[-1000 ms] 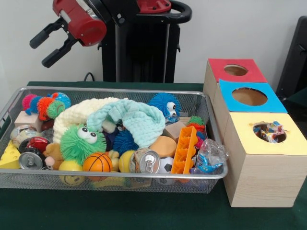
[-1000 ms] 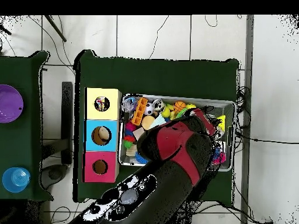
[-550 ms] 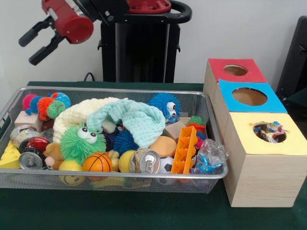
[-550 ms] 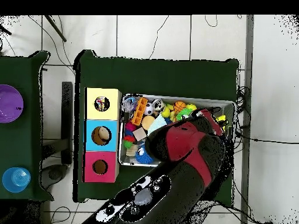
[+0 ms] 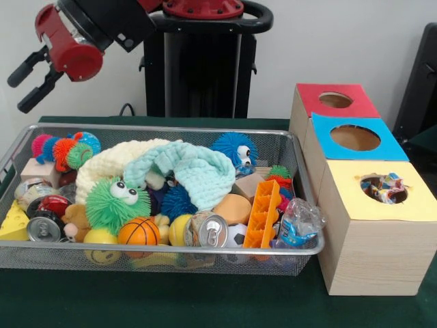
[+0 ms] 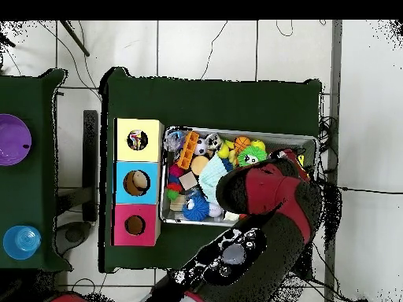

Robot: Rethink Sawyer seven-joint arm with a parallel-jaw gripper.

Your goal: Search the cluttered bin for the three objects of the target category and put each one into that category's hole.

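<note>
- Green cloth covers the table (image 5: 205, 307), with a pale wall behind it; from above, the floor around it is pale tile crossed by cables.
- At about ten o'clock in the front view the gripper (image 5: 26, 76) hangs high above the bin's left end, its two black fingers spread apart and holding nothing.
- Below it stands the wire mesh bin (image 5: 171, 251), crammed full.
- At the bin's left end lie a yellow cheese wedge (image 5: 13, 222), a red soda can (image 5: 45, 220) and a wooden block (image 5: 39, 170).
- A striped fuzzy caterpillar (image 5: 67, 148) sits at the bin's eleven o'clock corner.
- A green googly-eyed fuzzy ball (image 5: 115, 202) rests just above a small basketball (image 5: 138, 231).
- Cream and mint knitted cloth (image 5: 198, 172) sprawls across the middle, covering whatever lies under it.
- A blue fuzzy ball (image 5: 233, 148) sits behind the cloth, at one o'clock in the bin.
- A silver can (image 5: 208, 229) lies on its side against the front mesh, beside an upright orange tray (image 5: 263, 213).
- A crumpled plastic bottle (image 5: 298, 222) leans in the bin's right front corner.
- Right of the bin stand three wooden boxes: the yellow-topped box (image 5: 379, 198) with crumpled packaging in its hole, the blue-topped box (image 5: 355, 138) and the red-topped box (image 5: 334, 100).
</note>
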